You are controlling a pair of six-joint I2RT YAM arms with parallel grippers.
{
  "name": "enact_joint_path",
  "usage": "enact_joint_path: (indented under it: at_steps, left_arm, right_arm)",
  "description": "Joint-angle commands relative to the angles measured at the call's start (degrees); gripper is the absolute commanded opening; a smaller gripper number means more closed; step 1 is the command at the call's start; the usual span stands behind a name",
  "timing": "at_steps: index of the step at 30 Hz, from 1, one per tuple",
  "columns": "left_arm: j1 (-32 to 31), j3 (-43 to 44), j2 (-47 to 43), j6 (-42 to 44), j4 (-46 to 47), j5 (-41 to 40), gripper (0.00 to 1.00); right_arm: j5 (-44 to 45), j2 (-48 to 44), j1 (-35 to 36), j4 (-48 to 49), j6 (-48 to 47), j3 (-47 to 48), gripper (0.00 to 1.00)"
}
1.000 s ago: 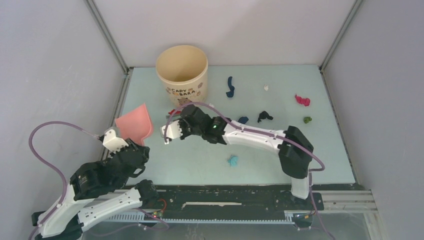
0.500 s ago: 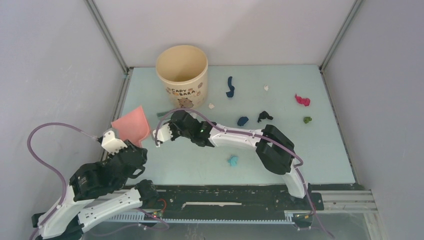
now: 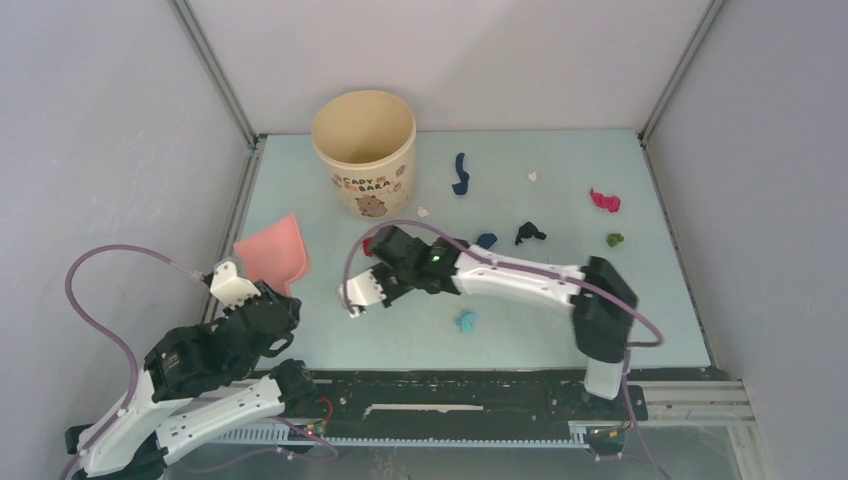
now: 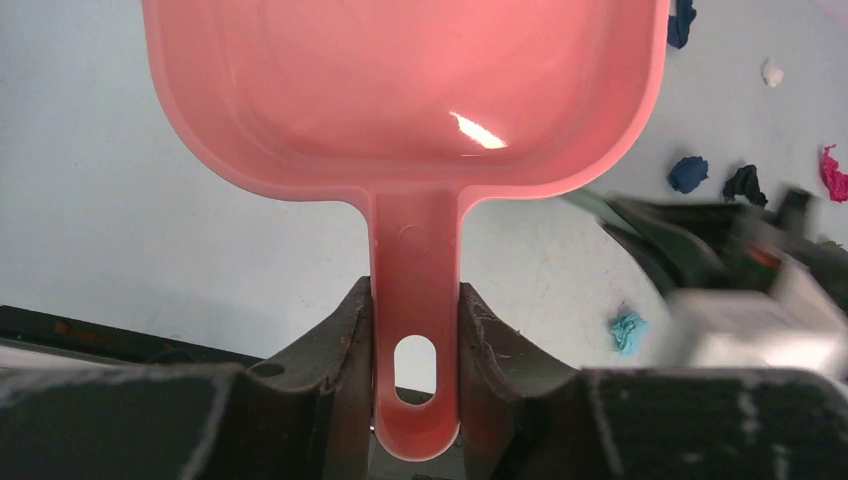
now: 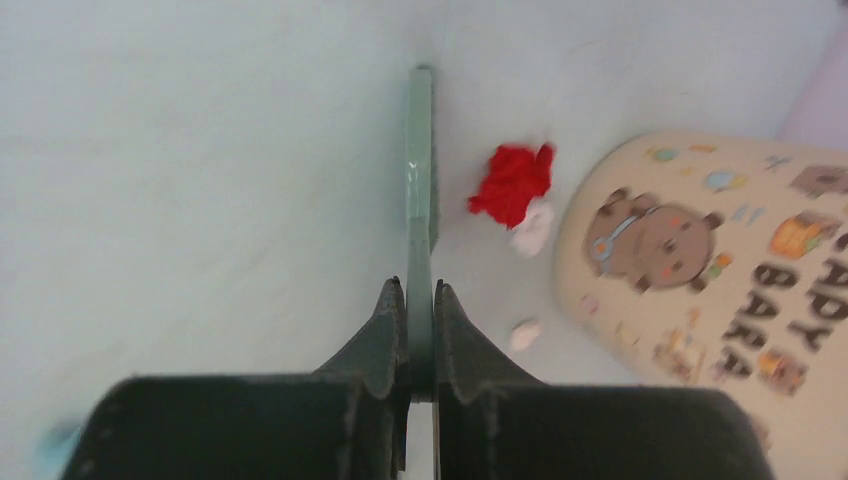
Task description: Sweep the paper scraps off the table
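dustpan (image 4: 400,100): we see glossy, smooth pink plastic
table (image 3: 660,300): matt, smooth to us
scraps (image 3: 604,200): crumpled matt paper, as we see

Left gripper (image 4: 415,310) is clamped on the handle of the pink dustpan (image 4: 400,90), a finger (image 4: 345,335) pressed to each side, and the pan spreads out ahead of it over the table (image 4: 120,230). Off to the gripper's right, the paper scraps (image 4: 688,173) lie scattered: blue and dark bits ahead, a teal one (image 4: 628,332) nearer, magenta at the edge. A blurred arm (image 4: 730,280) crosses there too
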Motion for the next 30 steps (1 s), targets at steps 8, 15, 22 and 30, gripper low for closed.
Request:
enact_joint_path:
  at_steps: [8, 15, 22, 30]
  left_arm:
    - [-0.07, -0.07, 4.28, 4.60, 4.29, -2.81, 0.00]
    - [-0.07, -0.85, 6.85, 5.71, 6.69, -2.45, 0.00]
    - [-0.07, -0.36, 6.34, 5.26, 5.80, -1.77, 0.00]
    - [-0.07, -0.23, 6.32, 4.35, 4.86, -0.93, 0.00]
  right_arm:
    - [-6.90, -21.90, -6.00, -47.03, 2.64, -0.26, 0.00]
    - [-5.19, -23.04, -12.14, -24.54, 7.08, 3.22, 0.00]
    - [-1.67, -15.30, -12.07, -1.34, 7.12, 1.28, 0.00]
    - [-3.63, -2.30, -11.51, 6.21, 2.64, 6.31, 0.00]
